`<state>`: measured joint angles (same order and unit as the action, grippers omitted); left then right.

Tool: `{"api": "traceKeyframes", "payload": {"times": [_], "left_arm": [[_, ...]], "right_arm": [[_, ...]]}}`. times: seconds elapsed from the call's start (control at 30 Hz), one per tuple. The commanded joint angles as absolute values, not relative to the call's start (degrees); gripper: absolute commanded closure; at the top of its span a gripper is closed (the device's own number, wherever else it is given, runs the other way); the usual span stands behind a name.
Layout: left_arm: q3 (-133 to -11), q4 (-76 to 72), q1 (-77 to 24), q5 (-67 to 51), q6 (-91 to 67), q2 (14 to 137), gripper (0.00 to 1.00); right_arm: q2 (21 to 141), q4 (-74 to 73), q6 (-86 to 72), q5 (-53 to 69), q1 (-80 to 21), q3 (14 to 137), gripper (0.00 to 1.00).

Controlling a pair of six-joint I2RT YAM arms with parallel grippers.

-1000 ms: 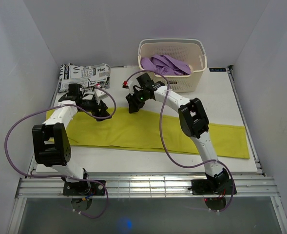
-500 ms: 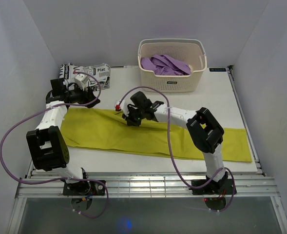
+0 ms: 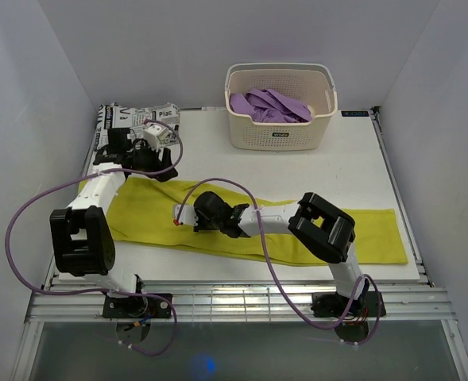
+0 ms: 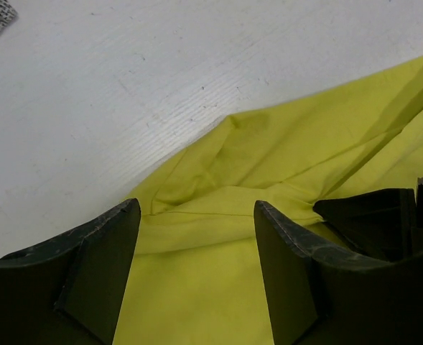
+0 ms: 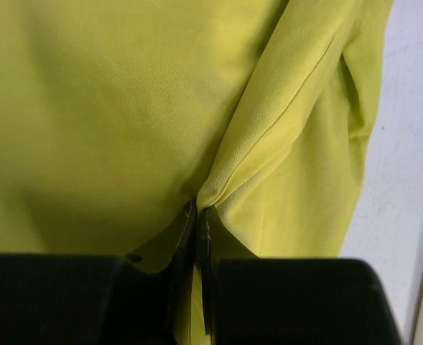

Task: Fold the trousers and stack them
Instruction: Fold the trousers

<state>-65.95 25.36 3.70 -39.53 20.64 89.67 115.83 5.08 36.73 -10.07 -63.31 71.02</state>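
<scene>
Clenched tight, the right pincer (image 5: 199, 215) nips a raised pleat of the trousers (image 3: 142, 214), with a thin ridge of yellow cloth caught between its fingertips. That arm reaches low and leftward across the garment, so the pinch sits left of the garment's middle. The left pincer (image 4: 195, 212) is released, jaws standing wide over the trousers' far left edge, where the cloth is rumpled into soft folds next to bare white surface (image 3: 297, 178). Its fingers do not touch the cloth. The trousers lie stretched lengthwise across the near half of the surface, from beside the left arm to the right side. A folded newspaper-print garment (image 3: 134, 119) sits in the far left corner, near the left pincer. A white basket (image 3: 280, 136) stands at the far edge, well apart from the trousers, with a purple garment (image 3: 269, 105) inside.
</scene>
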Motion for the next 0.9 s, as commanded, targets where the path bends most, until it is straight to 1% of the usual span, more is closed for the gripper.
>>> {"api": "traceKeyframes", "payload": {"times": [0.0,0.03,0.1,0.13,0.27,0.33,0.47,0.57,0.63,0.7,0.73,0.83,0.87], "left_arm": [[-66.00,27.25,-1.47,-31.57,20.30,89.03,0.27],[-66.09,27.25,-2.45,-29.81,20.04,89.56,0.31],[-66.36,26.55,-5.53,-24.54,19.51,91.58,0.33],[-66.62,26.11,-7.28,-22.96,19.25,92.19,0.34],[-68.02,24.61,-10.98,-14.17,18.63,96.14,0.29],[-68.91,24.52,-12.39,-9.42,18.55,98.87,0.28],[-71.62,24.61,-13.53,-1.95,18.02,103.96,0.31],[-72.68,25.40,-13.62,3.15,17.75,106.61,0.35],[-72.86,25.31,-13.54,4.74,17.75,107.49,0.43],[-73.30,25.05,-13.54,4.75,18.02,107.75,0.52],[-73.74,24.96,-13.54,4.31,18.10,107.67,0.65],[-76.45,25.05,-13.54,1.94,18.37,107.14,0.85],[-77.16,25.14,-13.54,1.32,18.54,106.96,0.99]], "right_arm": [[119.35,6.41,37.27,-16.61,-63.11,68.91,0.92],[119.36,6.50,37.27,-16.70,-63.19,68.73,0.92],[119.79,6.59,37.35,-16.61,-63.37,68.12,0.92],[119.79,6.85,37.79,-16.70,-63.54,67.68,0.92],[120.32,9.23,39.90,-19.50,-64.86,65.57,0.92],[120.41,9.75,40.08,-20.04,-65.56,64.86,0.92],[120.85,10.46,40.43,-20.83,-66.80,62.76,0.92],[121.20,9.58,39.90,-21.01,-67.50,62.49,0.92],[121.29,9.41,39.73,-21.01,-67.76,61.96,0.92],[121.55,8.88,39.55,-20.74,-67.85,61.70,0.92],[121.73,8.70,39.55,-20.57,-67.94,61.70,0.92],[122.08,8.26,39.55,-20.13,-68.03,61.61,0.92],[122.08,8.17,39.64,-20.13,-68.03,61.70,0.92]]}}
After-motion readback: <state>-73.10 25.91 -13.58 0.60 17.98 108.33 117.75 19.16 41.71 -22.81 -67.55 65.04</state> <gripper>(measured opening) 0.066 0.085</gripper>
